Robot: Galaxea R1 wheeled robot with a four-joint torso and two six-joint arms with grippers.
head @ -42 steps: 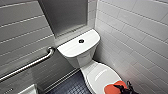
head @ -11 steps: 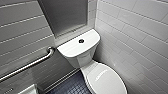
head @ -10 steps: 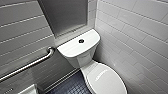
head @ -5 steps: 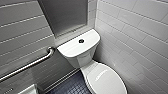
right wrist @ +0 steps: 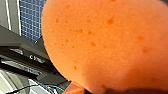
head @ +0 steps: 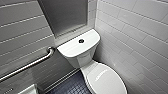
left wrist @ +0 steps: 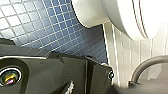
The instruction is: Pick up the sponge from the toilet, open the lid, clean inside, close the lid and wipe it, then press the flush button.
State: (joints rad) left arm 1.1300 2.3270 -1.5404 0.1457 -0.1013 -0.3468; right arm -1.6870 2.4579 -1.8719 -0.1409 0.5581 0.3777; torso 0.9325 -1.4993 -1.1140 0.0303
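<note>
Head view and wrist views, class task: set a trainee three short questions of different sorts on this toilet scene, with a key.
1. True or false: the lid lies shut over the bowl of the toilet.
2. The flush button sits on: A the tank cover; B the lid; C a sink.
3. Fill in: the sponge, seen close up in the right wrist view, is coloured ___.
Key: 1 true; 2 A; 3 orange.
</note>
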